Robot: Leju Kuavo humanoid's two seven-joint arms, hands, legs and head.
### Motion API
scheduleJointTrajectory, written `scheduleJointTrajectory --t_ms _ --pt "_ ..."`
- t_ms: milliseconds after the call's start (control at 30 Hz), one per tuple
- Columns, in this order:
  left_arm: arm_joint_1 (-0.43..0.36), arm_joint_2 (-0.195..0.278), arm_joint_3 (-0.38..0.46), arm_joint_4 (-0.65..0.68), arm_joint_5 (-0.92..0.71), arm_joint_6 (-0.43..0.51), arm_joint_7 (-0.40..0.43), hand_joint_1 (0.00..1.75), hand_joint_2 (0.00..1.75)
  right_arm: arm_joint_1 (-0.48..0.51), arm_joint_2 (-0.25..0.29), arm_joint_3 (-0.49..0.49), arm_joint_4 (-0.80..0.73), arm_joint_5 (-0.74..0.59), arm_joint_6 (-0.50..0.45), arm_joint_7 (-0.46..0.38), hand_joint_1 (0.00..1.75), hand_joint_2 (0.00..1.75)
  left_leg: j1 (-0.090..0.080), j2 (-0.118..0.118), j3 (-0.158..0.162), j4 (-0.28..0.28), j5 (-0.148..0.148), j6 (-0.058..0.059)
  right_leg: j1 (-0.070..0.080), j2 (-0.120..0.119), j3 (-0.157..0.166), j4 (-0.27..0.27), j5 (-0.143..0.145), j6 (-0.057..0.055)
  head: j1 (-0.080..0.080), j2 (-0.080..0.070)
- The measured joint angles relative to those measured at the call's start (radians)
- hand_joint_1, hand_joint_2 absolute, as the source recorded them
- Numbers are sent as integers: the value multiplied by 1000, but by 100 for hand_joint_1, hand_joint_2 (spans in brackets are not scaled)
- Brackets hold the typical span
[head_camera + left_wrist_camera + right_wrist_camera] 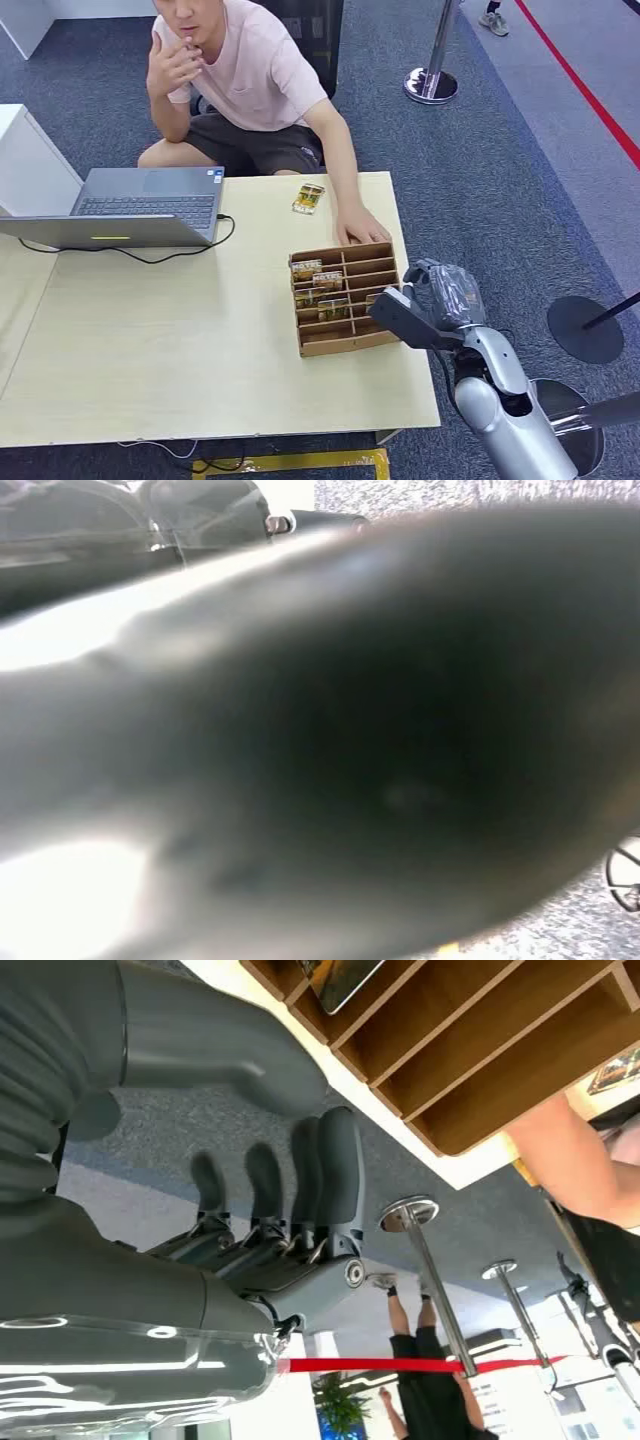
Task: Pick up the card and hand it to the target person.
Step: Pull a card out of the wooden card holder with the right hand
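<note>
The robot's right hand (430,300) is hovering empty, fingers apart, at the card tray's (343,345) edge; the cards (317,275) are lying just beyond its thumb, long sides crosswise.

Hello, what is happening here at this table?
The robot's right hand, open and holding nothing, is at the right edge of a divided cardboard tray with several cards in its slots. A seated person rests a hand by the tray's far edge. No card is picked up yet.
</note>
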Motion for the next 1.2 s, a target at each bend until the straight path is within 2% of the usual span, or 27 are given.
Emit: scheduleJointTrajectory --t_ms 400,600,867,1200 --pt "0 -2 3 0 -6 0 0 0 0 -2 -22 53 0 -16 6 2 112 175 0 0 0 0 0 0 0 0 0 0 0 0 0 0" --pt "0 -2 4 0 -6 0 0 0 0 -13 -24 75 9 -23 10 4 110 175 0 0 0 0 0 0 0 0 0 0 0 0 0 0" --pt "0 -6 4 0 -6 0 0 0 0 -41 -24 111 29 -26 23 5 98 175 0 0 0 0 0 0 0 0 0 0 0 0 0 0" --pt "0 -10 5 0 -6 0 0 0 0 -84 -23 147 71 -25 25 10 98 175 0 0 0 0 0 0 0 0 0 0 0 0 0 0"
